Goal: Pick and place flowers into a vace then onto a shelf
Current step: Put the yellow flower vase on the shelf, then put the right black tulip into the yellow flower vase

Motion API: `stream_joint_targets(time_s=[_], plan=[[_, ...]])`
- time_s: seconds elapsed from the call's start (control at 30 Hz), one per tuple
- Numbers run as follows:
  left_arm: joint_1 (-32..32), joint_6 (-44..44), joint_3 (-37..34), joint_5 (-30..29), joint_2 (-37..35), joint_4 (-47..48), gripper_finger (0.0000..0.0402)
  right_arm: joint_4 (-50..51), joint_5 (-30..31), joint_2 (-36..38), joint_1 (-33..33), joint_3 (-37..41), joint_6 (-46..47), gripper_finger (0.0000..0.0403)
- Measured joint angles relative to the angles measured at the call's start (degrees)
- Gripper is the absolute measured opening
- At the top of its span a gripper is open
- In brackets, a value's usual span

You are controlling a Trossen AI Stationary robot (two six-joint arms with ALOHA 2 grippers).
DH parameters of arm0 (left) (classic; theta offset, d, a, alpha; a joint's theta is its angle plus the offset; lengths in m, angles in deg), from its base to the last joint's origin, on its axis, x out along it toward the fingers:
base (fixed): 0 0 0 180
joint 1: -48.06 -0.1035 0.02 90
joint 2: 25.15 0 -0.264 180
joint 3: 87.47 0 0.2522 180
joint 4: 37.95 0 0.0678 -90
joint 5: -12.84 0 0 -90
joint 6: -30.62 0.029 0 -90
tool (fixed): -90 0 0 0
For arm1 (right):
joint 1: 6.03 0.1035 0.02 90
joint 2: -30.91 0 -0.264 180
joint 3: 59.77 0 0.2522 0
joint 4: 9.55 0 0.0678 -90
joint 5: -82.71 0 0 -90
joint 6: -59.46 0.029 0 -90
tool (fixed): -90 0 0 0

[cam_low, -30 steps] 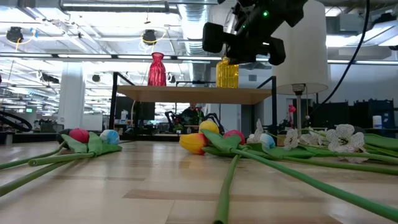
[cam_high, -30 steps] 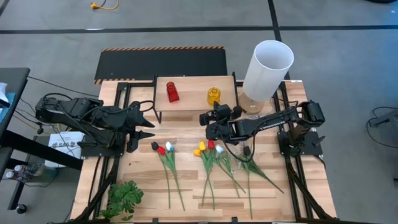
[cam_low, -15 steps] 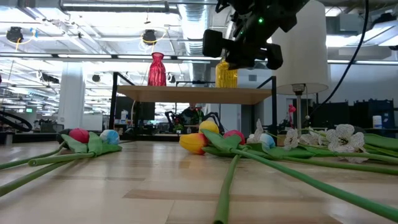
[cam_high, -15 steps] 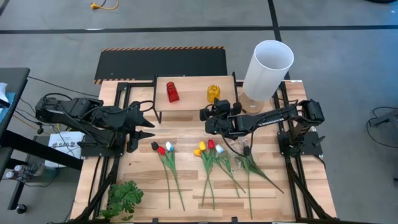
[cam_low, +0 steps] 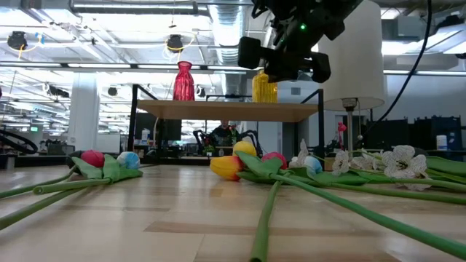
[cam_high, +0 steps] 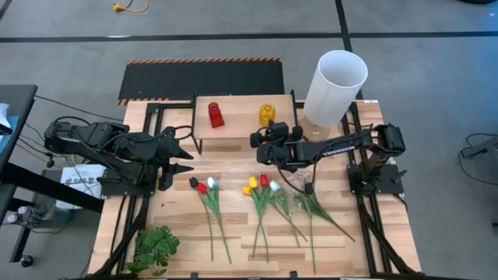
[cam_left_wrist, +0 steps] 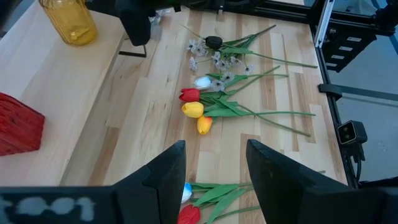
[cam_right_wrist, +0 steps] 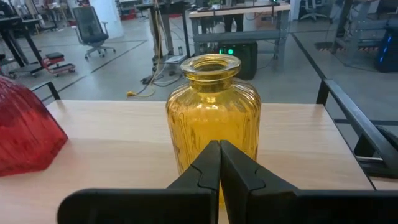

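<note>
I had the right gripper (cam_high: 257, 140) up over the front edge of the shelf (cam_high: 241, 127), fingers clenched together with nothing between them, nose aimed at the yellow vase (cam_high: 268, 117). In the right wrist view the shut fingertips (cam_right_wrist: 219, 163) lined up dead center on the yellow vase (cam_right_wrist: 212, 118), just short of it; I could not tell if they touched the glass. The red vase (cam_high: 215, 114) stood on the same shelf at about 9 o'clock from the yellow one, well apart. From the low view the right gripper (cam_low: 284, 58) hung above shelf level, in front of the yellow vase (cam_low: 264, 86), the red vase (cam_low: 184, 81) off to the side.

The flowers all lay flat on the table (cam_high: 233, 233), none in a vase. One tulip bunch (cam_high: 204, 186) with red, white and dark heads lay at 6 o'clock from the red vase, stems trailing toward the near edge. A second tulip bunch (cam_high: 259, 184) with yellow, red and white heads lay at 6 o'clock from the yellow vase. The white blossom spray (cam_high: 310, 198) lay just beside it at 3 o'clock.

My left gripper (cam_high: 184, 159) waited at 9 o'clock of the table, fingers released and spread, holding nothing, seen apart in the left wrist view (cam_left_wrist: 214, 180). A leafy sprig (cam_high: 156, 247) sat at the 7 o'clock corner. The white lamp shade (cam_high: 335, 85) stood at 3 o'clock from the shelf
</note>
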Motion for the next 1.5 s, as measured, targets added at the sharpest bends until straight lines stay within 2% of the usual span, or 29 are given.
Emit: stream_joint_targets(time_s=[0.53, 0.77, 0.87, 0.97, 1.13, 1.2, 1.27, 1.33, 1.43, 1.5], plan=[[0.0, 0.0, 0.0, 0.0, 0.0, 0.0, 0.0158, -0.4, 0.3, 0.0, 0.0, -0.3, 0.8, 0.0], [0.0, 0.0, 0.0, 0.0, 0.0, 0.0, 0.0158, 0.9, 2.5, 0.1, 7.1, -5.6, -7.9, 0.0], [0.0, 0.0, 0.0, 0.0, 0.0, 0.0, 0.0158, 5.8, 2.9, 1.3, 11.6, -9.7, -11.7, 0.0], [0.0, 0.0, 0.0, 0.0, 0.0, 0.0, 0.0158, 13.2, 3.0, 3.5, 16.5, -14.1, -12.2, 0.0], [0.0, 0.0, 0.0, 0.0, 0.0, 0.2, 0.0158, 19.1, 2.1, 9.2, 22.4, -19.9, -12.7, 0.0], [0.0, 0.0, 0.0, 0.0, 0.0, 0.2, 0.0158, 19.3, -2.6, 11.5, 23.1, -20.4, -12.8, 0.0], [0.0, 0.0, 0.0, 0.0, 0.0, 0.2, 0.0158, 19.8, -11.4, 13.9, 23.1, -20.4, -13.2, 0.0], [0.0, 0.0, 0.0, 0.0, 0.0, 0.2, 0.0158, 21.0, -24.4, 16.0, 22.4, -20.4, -13.2, 0.0], [0.0, 0.0, 0.0, 0.0, 0.0, 0.2, 0.0158, 24.1, -48.2, 17.5, 21.0, -20.4, -12.8, 0.0], [0.0, 0.0, 0.0, 0.0, 0.0, 0.2, 0.0158, 27.4, -59.6, 17.7, 20.9, -20.4, -10.6, 0.0]])
